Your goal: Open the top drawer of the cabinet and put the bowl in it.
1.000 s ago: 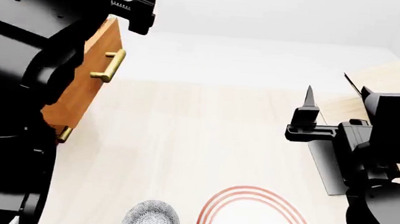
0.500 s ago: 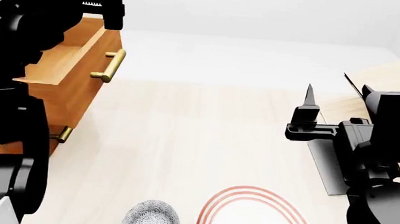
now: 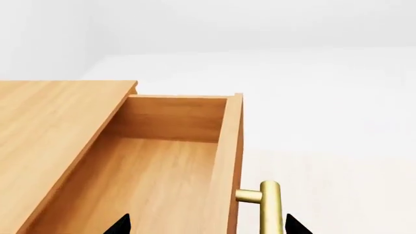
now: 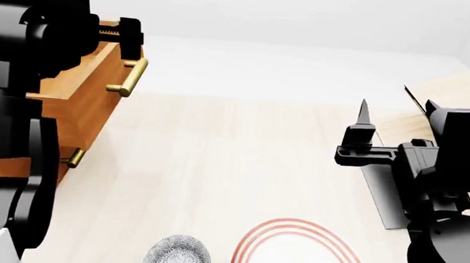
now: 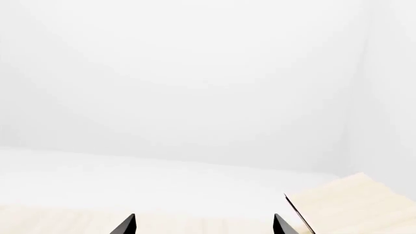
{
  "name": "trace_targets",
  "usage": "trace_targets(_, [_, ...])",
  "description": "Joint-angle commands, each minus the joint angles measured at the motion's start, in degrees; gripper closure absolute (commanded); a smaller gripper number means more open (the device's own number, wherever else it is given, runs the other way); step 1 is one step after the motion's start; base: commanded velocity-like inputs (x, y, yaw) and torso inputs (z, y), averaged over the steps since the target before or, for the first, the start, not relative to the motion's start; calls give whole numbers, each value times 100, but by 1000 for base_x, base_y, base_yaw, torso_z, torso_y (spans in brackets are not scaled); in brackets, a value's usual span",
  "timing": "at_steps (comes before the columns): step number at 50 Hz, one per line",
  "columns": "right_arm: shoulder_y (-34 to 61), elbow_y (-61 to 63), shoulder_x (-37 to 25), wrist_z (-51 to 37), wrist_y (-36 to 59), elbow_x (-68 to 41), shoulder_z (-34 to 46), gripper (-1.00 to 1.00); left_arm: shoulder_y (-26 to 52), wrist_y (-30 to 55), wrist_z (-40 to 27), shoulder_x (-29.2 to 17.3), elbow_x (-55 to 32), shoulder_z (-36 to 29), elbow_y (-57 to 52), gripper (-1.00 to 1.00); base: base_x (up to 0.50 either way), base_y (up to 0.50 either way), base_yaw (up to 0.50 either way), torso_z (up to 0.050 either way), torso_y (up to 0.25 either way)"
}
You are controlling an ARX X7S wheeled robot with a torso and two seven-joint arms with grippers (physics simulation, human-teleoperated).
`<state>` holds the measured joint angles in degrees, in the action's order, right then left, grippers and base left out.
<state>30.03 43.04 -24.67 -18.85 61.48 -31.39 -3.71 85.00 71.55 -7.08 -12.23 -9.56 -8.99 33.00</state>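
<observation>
bowl [image 4: 177, 256]: rigid, light, likely slippery, breakable | grasp: at rim | left gripper [image 3: 204, 225]: spread, empty | right gripper [image 5: 202, 224]: spread, empty | top drawer [image 3: 162, 165]: open

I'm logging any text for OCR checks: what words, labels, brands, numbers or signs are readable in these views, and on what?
None: no readable text in any view.
The cabinet, its open top drawer and the brass handle show plain wood and metal.
The bowl bears only speckles, the plate only red rings.
The black arms carry no legible marking.
</observation>
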Motion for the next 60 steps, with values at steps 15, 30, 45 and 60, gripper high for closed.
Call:
trace_targets(15, [-109,-139,-39,16,-191,24,17,-100,190,-661,70,225,103,-309,1376,-100,0,0,0,0,0])
trace_targets(30, [-65,-183,-42,-8,-187,-4,51,-100,6,-677,136,215,86,-410,1473,-100,0,0,0,0,0])
trace_targets(45, [50,-155,-51,-63,-86,-55,114,-100,-384,-325,232,189,-34,-488,813,-100,0,0,0,0,0])
trace_targets(60, [5,-133,-61,-93,-122,-76,115,-100,-805,416,350,272,-321,-586,-618,-100,0,0,0,0,0])
